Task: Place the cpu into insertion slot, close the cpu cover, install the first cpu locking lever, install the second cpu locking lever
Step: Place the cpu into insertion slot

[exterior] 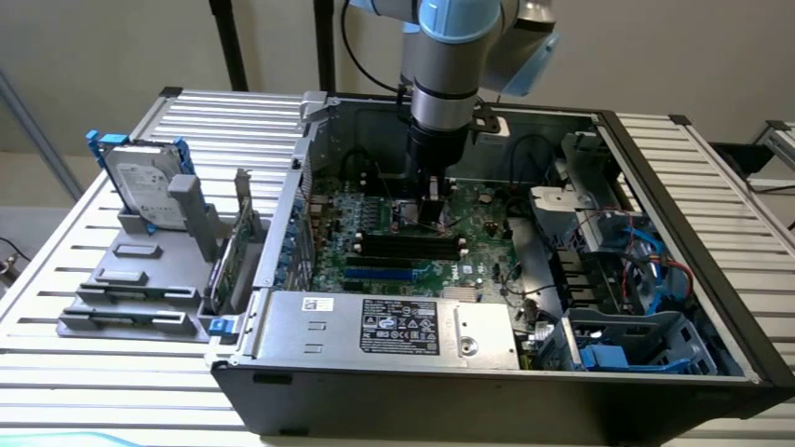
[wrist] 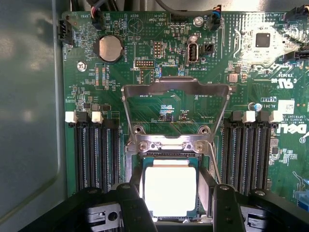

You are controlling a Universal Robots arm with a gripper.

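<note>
Pale tan-silver square cpu (wrist: 170,191), between my open fingers, sits at the black silver-rimmed insertion slot (wrist: 169,155); I judge flat, squared alignment matters, clear of the open silvery cpu cover (wrist: 176,88).

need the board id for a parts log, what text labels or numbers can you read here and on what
"DEBUG": on the motherboard, by a pin header.
"BATTERY": motherboard print beside the coin cell.
"DE", cut by the picture edge: white logo on the motherboard.
Too small to read: power supply label, hard drive label.
</note>
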